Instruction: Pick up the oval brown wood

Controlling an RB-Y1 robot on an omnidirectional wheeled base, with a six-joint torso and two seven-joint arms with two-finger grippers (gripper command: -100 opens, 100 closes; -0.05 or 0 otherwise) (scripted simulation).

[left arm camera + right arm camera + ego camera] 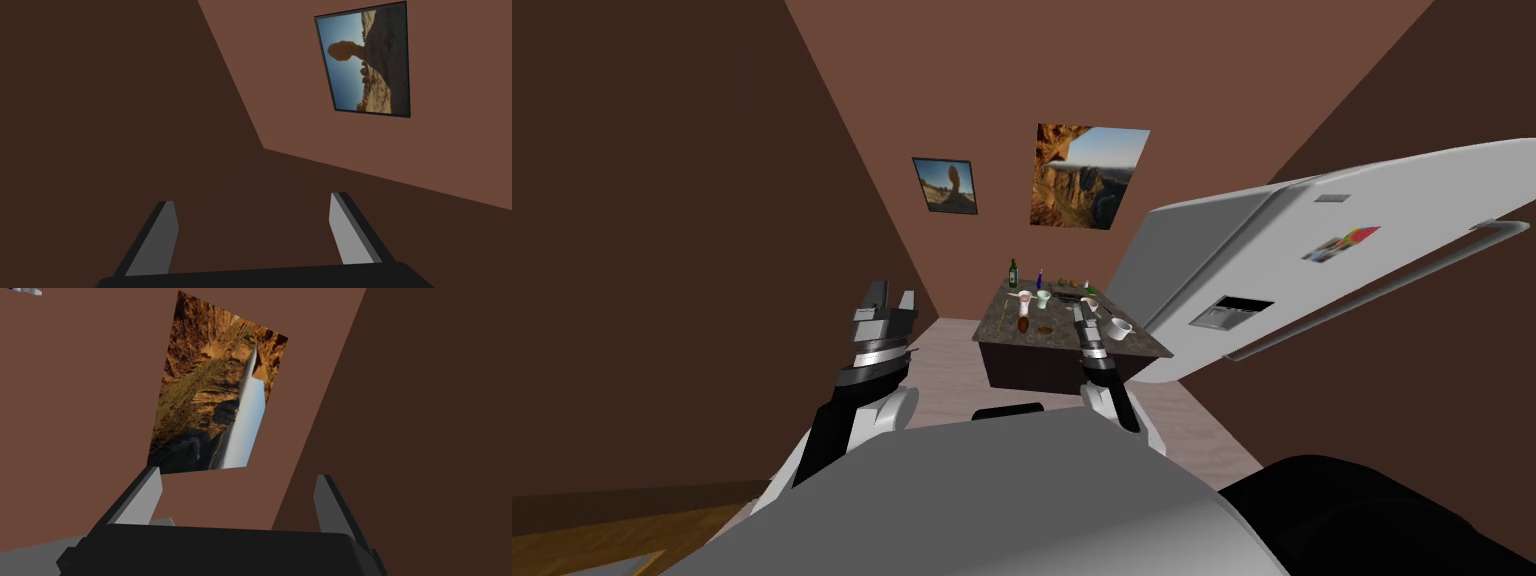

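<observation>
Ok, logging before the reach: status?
Jaws open, empty: left gripper, right gripper. The oval brown piece lies on the dark table, untouched. Close beside it, a white cup.

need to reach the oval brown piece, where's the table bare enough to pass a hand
Bare: the table strip along its near edge, in front of the oval brown piece. Crowded: behind it, cups and the green bottle.

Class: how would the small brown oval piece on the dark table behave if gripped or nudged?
The brown oval piece looks small and solid, so it is probably stiff and light. Its rounded outline might slip or swivel when squeezed. It lies low on the table, so tipping seems unlikely.
</observation>
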